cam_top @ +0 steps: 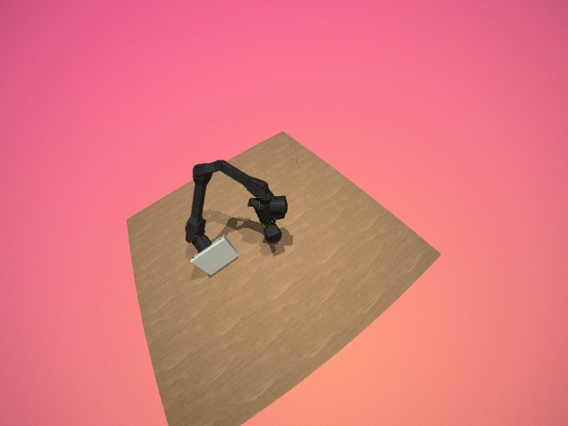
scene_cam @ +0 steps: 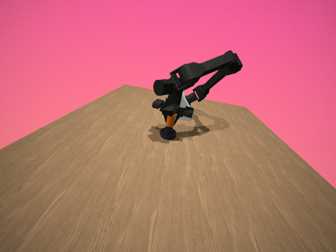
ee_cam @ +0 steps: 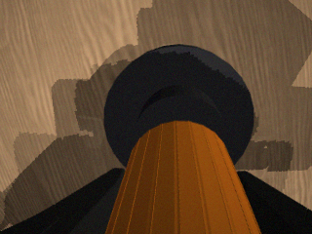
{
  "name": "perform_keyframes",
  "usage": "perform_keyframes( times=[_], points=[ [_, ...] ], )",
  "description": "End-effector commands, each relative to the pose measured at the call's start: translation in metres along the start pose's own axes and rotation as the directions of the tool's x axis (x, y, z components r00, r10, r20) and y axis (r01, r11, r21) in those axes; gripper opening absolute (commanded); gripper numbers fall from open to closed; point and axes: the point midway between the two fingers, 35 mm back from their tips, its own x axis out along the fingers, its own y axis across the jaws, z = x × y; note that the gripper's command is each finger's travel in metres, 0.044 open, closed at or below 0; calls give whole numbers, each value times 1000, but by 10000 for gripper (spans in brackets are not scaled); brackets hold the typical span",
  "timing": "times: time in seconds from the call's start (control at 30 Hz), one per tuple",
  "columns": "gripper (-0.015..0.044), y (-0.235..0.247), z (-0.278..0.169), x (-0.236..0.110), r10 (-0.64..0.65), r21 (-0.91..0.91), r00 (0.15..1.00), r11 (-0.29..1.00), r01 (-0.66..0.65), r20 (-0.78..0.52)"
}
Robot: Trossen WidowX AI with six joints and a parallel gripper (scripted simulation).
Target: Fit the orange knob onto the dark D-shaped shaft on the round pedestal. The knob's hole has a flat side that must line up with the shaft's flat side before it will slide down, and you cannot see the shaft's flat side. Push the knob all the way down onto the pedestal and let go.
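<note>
A bright pink background glows all around a brown wooden table [scene_cam: 108, 189]. A black robot arm [scene_cam: 206, 67] bends over the table like an arch. In the top view, its foot stands by a small gray plate [cam_top: 215, 257], and the arm reaches out toward 3 o'clock from there.

The gripper [scene_cam: 171, 119] points down and is clenched on the orange knob [scene_cam: 170, 120], holding it tight between its dark fingers [scene_cam: 165, 117]. The knob stands almost straight up, leaning a tiny bit.

Right under the knob sits the round pedestal [scene_cam: 168, 133], dark and low on the table. In the wrist view, the orange knob [ee_cam: 182, 202] fills the 6 o'clock side, and the pedestal [ee_cam: 124, 111] shows behind its far end as a dark circle. The shaft is hidden, so I cannot tell how far down the knob has gone. Blocky shadows lie on the wood around the pedestal.
</note>
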Motion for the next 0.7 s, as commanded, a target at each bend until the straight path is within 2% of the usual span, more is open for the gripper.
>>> perform_keyframes(
  times=[0.0,0.67],
  points=[
    [0,2,2,-4,-5,19,1000,1000,5,7],
    [0,-1,3,0,-5,19,1000,1000,5,7]
  ],
)
